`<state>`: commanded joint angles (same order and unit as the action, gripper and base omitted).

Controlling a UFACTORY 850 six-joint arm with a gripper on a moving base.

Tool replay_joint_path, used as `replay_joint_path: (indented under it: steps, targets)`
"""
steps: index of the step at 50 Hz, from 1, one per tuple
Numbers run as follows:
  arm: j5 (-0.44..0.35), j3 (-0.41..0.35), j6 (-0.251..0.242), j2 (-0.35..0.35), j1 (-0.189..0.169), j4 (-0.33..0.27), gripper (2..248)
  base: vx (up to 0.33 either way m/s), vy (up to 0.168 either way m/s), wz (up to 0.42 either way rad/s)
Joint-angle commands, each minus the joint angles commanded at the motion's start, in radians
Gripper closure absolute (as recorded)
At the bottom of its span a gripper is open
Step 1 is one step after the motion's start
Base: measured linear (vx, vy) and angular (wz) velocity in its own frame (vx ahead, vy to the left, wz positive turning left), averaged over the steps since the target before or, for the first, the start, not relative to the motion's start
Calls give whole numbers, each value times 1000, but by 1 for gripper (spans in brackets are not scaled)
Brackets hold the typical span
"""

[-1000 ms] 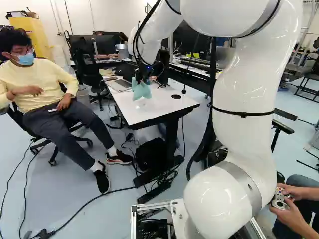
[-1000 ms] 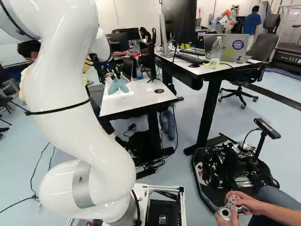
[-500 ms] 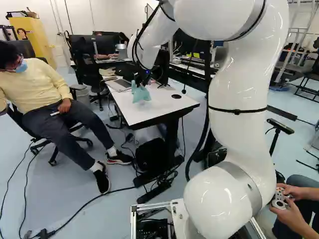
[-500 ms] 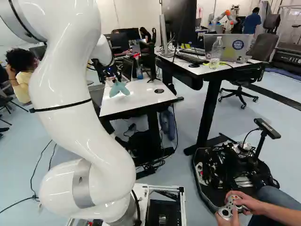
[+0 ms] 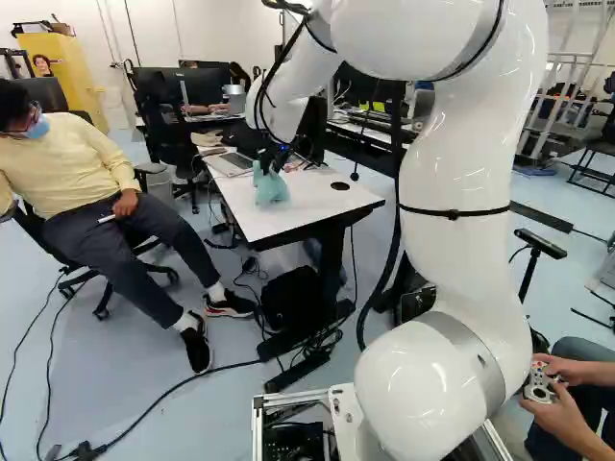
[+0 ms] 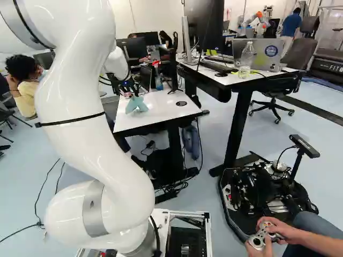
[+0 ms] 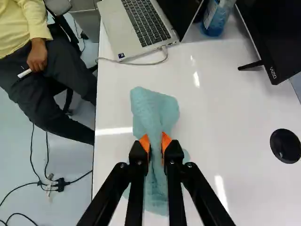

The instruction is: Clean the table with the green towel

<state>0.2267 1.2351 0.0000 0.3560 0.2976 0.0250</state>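
Note:
My gripper [image 5: 273, 161] is over the white table [image 5: 312, 206] in the left base view, with the pale green towel [image 5: 271, 188] below it. In the right base view the towel [image 6: 136, 105] fans out in two lobes under the fingers. Seen from the wrist, the gripper [image 7: 155, 143] is shut on the towel [image 7: 154, 106], its orange pads [image 7: 166, 141] pinching a bunched fold from both sides. Cloth spreads ahead of the fingers and beneath them. Whether its underside rests on the tabletop I cannot tell.
An open laptop [image 7: 141, 28] with a cable, a blue bottle [image 7: 215, 18] and a monitor [image 7: 273, 37] stand on the table's far part. A black round grommet [image 7: 285, 146] lies to one side. A seated person's legs are beside the table's edge.
The gripper, with the towel in it, has come lower and slightly nearer over the table. The arm's upper links have shifted left in the left base view. The base has not moved.

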Motion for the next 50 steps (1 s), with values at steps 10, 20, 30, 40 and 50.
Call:
replay_joint_path:
  steps: [10,20,30,40,50]
  targets:
    - [-34,-12,0,11,-1,0,200,0,0,0]
    - [-71,-19,0,26,0,0,200,0,0,0]
    - [-112,-32,0,37,2,0,200,0,0,0]
    - [-143,-51,0,42,6,0,200,0,0,0]
    - [-159,-72,0,45,10,0,200,0,0,0]
